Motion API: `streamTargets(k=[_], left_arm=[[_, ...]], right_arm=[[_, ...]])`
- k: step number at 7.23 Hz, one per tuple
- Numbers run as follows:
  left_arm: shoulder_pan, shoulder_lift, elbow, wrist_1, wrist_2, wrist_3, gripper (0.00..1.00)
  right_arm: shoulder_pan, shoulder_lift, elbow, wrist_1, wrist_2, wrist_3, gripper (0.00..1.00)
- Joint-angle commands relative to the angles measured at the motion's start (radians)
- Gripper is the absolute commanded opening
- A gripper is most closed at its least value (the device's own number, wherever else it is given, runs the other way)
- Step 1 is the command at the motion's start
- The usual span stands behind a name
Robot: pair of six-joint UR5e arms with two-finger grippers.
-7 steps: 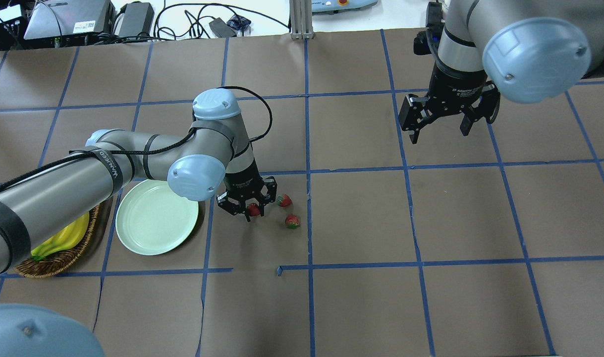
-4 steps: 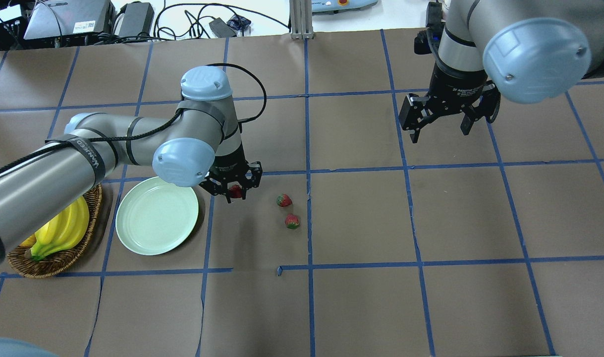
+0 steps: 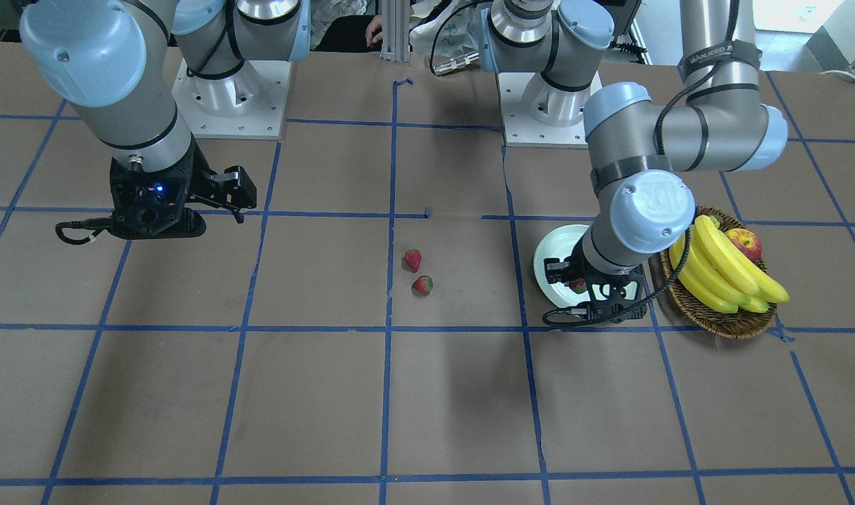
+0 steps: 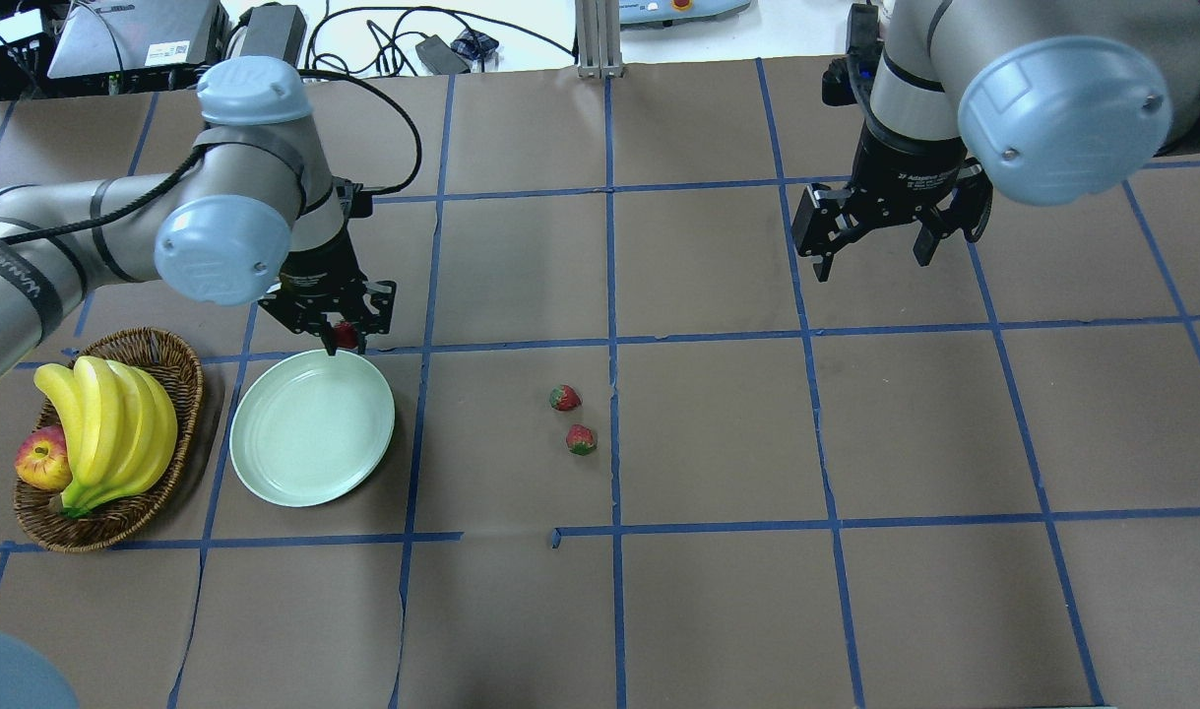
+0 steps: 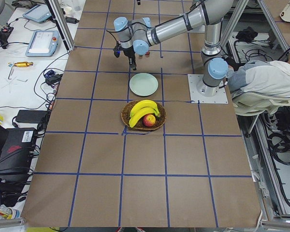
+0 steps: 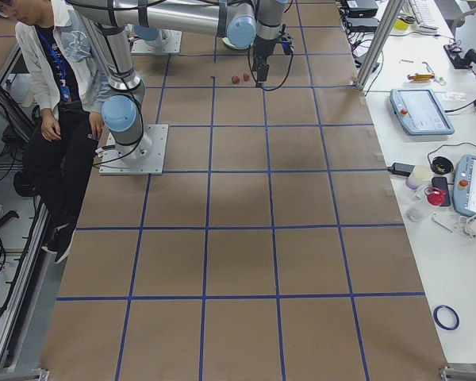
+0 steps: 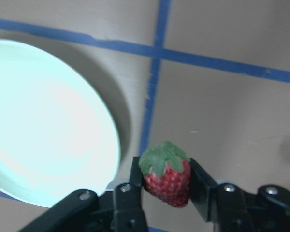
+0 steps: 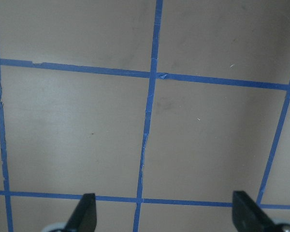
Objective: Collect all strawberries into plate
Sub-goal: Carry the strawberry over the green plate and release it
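While hanging at the 12 o'clock rim of the plate (image 4: 304, 443) in the overhead view, the left gripper (image 4: 339, 342) is pinching a red, green-capped strawberry (image 4: 345, 334). Two loose strawberries (image 4: 564, 398) (image 4: 581, 439) are lying at the plate's 3 o'clock, the basket (image 4: 117, 522) at 9 o'clock is holding bananas (image 4: 107, 423) and an apple (image 4: 40, 463), and the right gripper (image 4: 875, 258) is hanging open. In the left wrist view, the strawberry is sitting cap-up between both fingers (image 7: 200, 184), plate at 10 o'clock.

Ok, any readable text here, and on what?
"WANJEED": strap on the left arm.
"2F Adaptive", rest blurred: label on the right gripper.
"R" logo: left arm's joint cap.
Box sticker behind the table: too small to read.
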Motion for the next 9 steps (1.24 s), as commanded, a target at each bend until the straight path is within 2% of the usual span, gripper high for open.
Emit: streamTargets(k=[1,2,3,4,5,7,9], left_arm=[[0.071,-0.006,-0.066,0.015,0.009,0.080,0.00],[0.071,-0.011,-0.074,0.014,0.017,0.081,0.00],[0.073,-0.015,-0.074,0.014,0.014,0.060,0.30],[0.071,-0.017,-0.072,0.014,0.014,0.072,0.66],[0.071,-0.015,-0.069,0.014,0.017,0.075,0.87],[0.049,-0.003,-0.058,0.018,0.017,0.068,0.99],[-0.034,-0.003,0.019,0.024,0.015,0.036,1.00]], right_arm=[[0.000,0.002,0.000,-0.003,-0.001,0.000,1.00],[0.000,0.002,0.000,-0.003,-0.003,0.000,1.00],[0.000,0.002,0.000,-0.003,-0.006,0.001,1.00],[0.000,0.002,0.000,-0.002,-0.006,0.003,1.00],[0.000,0.002,0.000,-0.002,-0.008,0.003,1.00],[0.002,0.002,0.000,-0.002,-0.008,0.012,1.00],[0.003,0.002,0.000,-0.002,0.003,0.017,1.00]])
